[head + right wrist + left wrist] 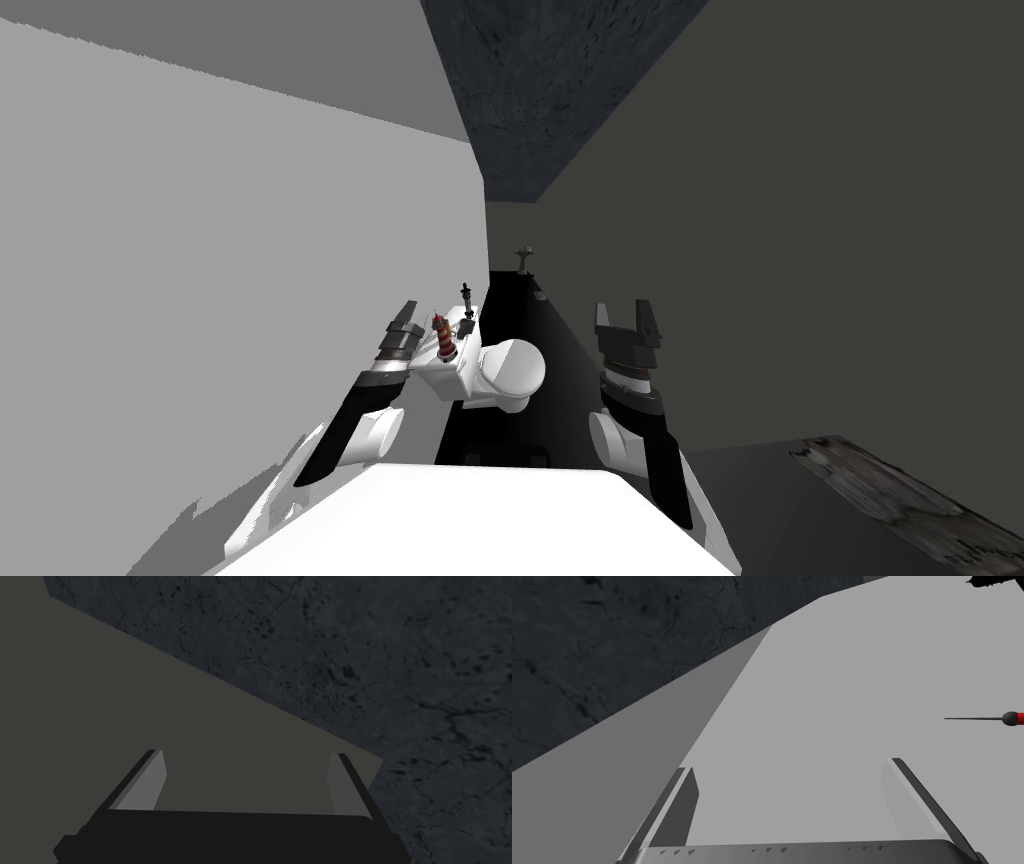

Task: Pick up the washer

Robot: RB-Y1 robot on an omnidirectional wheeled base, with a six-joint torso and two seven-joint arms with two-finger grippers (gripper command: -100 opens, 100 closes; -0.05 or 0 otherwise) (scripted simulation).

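Note:
A white toilet [512, 372] stands against the light grey wall, with small things on its tank top [432, 378]. Among them are a red and dark striped object [444, 340], a small dark grey piece [466, 327] and a thin black figure [465, 292]. I cannot tell which of them is the washer. My left gripper [408, 318] hangs open beside the tank, on its wall side. In the left wrist view the left gripper [790, 764] faces the light grey wall, and the thin spiked top of the red and dark striped object shows to one side. My right gripper [628, 314] is open, right of the toilet bowl.
The toilet sits in a narrow dark passage between the light grey wall [200, 250] and a dark wall [800, 250]. A small stand-like object [523, 256] is at the far end. A worn wooden surface [900, 495] lies low on the right. In the right wrist view the right gripper [247, 752] is empty.

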